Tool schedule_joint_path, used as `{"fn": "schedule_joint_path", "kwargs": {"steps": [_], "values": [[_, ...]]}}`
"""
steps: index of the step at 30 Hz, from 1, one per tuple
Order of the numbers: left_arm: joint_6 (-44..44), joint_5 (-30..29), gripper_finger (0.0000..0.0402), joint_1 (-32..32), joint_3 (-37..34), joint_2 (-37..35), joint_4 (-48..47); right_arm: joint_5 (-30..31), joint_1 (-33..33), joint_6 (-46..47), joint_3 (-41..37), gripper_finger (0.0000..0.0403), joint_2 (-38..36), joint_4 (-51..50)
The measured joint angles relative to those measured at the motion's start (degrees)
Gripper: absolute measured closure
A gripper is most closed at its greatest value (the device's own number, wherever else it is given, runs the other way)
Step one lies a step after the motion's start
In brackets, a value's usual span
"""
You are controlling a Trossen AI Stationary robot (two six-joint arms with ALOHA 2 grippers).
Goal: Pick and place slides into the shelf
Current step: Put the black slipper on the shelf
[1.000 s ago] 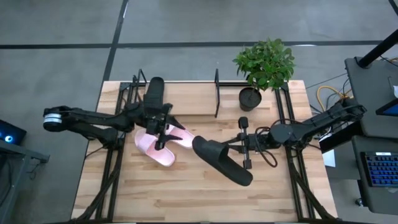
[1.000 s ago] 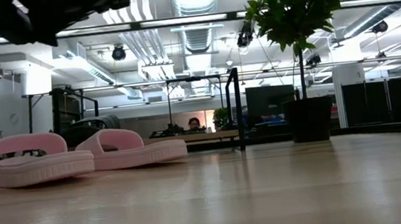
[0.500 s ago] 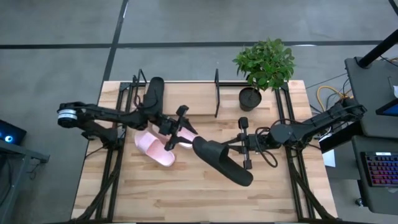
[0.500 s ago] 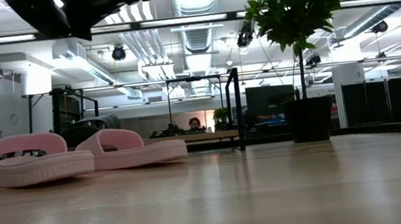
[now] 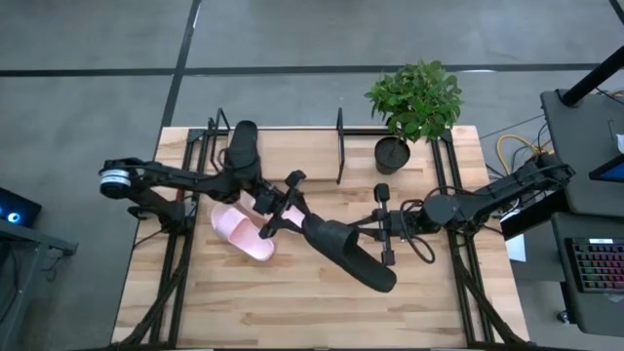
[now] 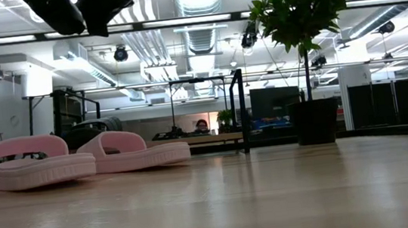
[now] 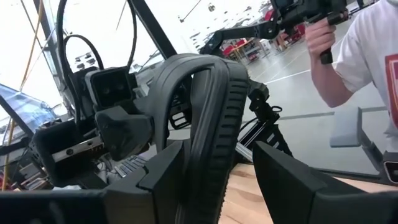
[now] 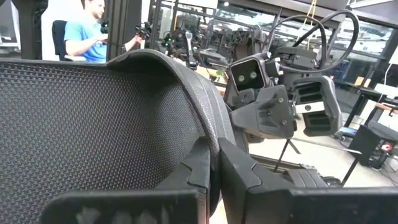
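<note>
While the right claw (image 5: 375, 232) pinched the strap of a black slide (image 5: 348, 252) near the middle of the counter (image 5: 419, 302), the left claw (image 5: 292, 205), fingers spread, had swung over from above the pink pair (image 5: 246, 232) to straddle that slide's toe, apparently for a handover. Farther back, another black slide (image 5: 242, 146) already sat in the shelf (image 5: 340, 146) along the far edge, left of the potted plant (image 5: 413, 102).

Potted plant (image 5: 414, 102) at table's (image 5: 429, 302) far edge, w/ black pot (image 5: 392, 153); keyboard (image 5: 595, 265) on desk off to the right; person in white tee (image 7: 367, 74); another in blue shirt (image 8: 87, 37).
</note>
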Motion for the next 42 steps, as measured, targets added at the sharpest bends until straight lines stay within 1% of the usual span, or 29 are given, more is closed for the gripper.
{"fn": "schedule_joint_path", "kwargs": {"steps": [9, 12, 15, 21, 22, 25, 28, 31, 36, 40, 42], "values": [[0.0, 0.0, 0.0226, 0.0, 1.5, 1.7, 0.8, 0.1, 0.0, -0.3, 0.0, 0.0394, 0.0, 0.4], [0.1, -0.1, 0.0238, 0.0, 1.3, 1.7, 2.4, 0.2, 0.0, -0.3, 0.0, 0.0394, 0.0, 0.5], [0.3, -0.5, 0.0274, 0.0, 1.3, 1.7, 2.6, 0.2, 0.0, -0.4, 0.0, 0.0394, 0.0, 1.1], [2.9, 0.8, 0.0372, -0.1, 1.6, 2.8, 3.1, 0.1, 0.0, -0.3, 0.0, 0.0394, -0.1, 1.5], [3.3, 0.8, 0.0379, -0.1, 1.6, 2.9, 3.1, 0.1, 0.0, -0.3, 0.0, 0.0394, -0.1, 1.5], [3.4, 0.7, 0.0379, -0.1, 1.5, 2.9, 3.7, 0.1, 0.0, -0.7, 0.0, 0.0391, -0.1, 1.5], [3.3, 0.5, 0.0379, -0.1, 1.4, 2.9, 3.8, 0.2, 0.0, -2.0, 0.0, 0.0379, -0.1, 1.6], [3.1, 0.3, 0.0379, -0.1, 0.9, 2.8, 3.8, 1.1, 0.0, -3.3, 0.0, 0.0359, -0.1, 1.7], [1.5, -0.1, 0.0379, 0.1, -0.1, 2.4, 3.6, 5.0, 0.1, -6.6, 0.0, 0.0316, -1.2, 0.0], [1.4, -1.1, 0.0379, 0.1, -0.9, 1.0, 3.1, 6.4, 0.0, -9.9, 0.0, 0.0286, -4.1, -1.0], [1.4, -0.8, 0.0379, 0.1, -0.9, -0.1, 1.0, 8.4, 0.0, -10.4, 0.0, 0.0275, -5.9, -0.6]]}}
